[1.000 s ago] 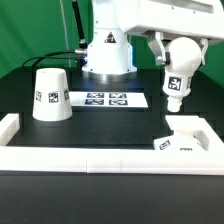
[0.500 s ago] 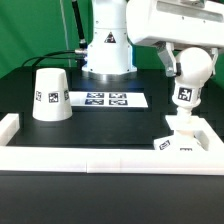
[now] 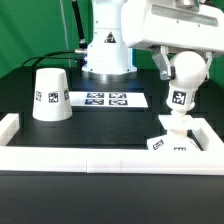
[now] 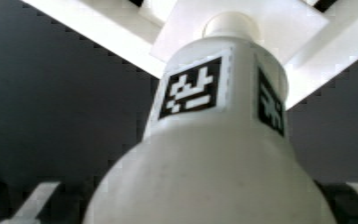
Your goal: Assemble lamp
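On the black table [image 3: 105, 128], the gripper [image 4: 197, 200] pinches the bulb [image 3: 186, 72] between its fingers, stem pointing down to the square base [image 3: 192, 144] directly beneath; the shade [image 3: 50, 95] stands well apart.

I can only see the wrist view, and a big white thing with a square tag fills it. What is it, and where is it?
Observer: That's the bulb. It is tilted, with its stem down at the base on the exterior view's right.
Operator: Is anything else out there?
Observer: A shade stands wide end down on the exterior view's left, well apart from the bulb.
Operator: What's between them?
Observer: The marker board, lying flat.
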### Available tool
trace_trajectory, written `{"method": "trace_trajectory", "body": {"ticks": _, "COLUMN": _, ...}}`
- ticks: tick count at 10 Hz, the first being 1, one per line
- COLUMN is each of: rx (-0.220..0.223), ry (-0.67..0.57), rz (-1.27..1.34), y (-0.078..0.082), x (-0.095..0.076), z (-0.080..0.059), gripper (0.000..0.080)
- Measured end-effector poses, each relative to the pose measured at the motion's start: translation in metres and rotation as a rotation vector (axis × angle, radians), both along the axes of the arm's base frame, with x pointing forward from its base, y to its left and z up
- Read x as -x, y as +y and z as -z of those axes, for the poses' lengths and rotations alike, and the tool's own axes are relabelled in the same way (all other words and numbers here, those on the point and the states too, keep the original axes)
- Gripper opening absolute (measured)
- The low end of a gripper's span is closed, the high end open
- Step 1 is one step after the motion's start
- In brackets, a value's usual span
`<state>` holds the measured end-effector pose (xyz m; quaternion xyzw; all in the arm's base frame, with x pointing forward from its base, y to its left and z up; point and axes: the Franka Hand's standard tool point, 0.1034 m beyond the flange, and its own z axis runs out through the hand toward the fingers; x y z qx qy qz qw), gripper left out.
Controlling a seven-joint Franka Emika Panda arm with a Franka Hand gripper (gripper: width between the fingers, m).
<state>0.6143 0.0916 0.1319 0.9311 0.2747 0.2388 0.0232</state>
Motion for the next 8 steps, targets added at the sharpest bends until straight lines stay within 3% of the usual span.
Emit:
{"method": "trace_trajectory", "body": {"ticks": 4, "rx": -0.001, "ry": 0.019, "rz": -0.006, "y": 0.005, "x": 0.002, "z": 0.014, "gripper": 0.0577}}
{"method": "trace_trajectory", "body": {"ticks": 7, "rx": -0.003, "ry": -0.001, "rz": -0.006, "y": 0.006, "x": 0.0, "z": 0.014, "gripper": 0.0577}}
{"method": "trace_trajectory", "body": {"ticks": 8, "rx": -0.003, "ry": -0.001, "rz": -0.006, "y": 0.006, "x": 0.001, "z": 0.014, "gripper": 0.0648}}
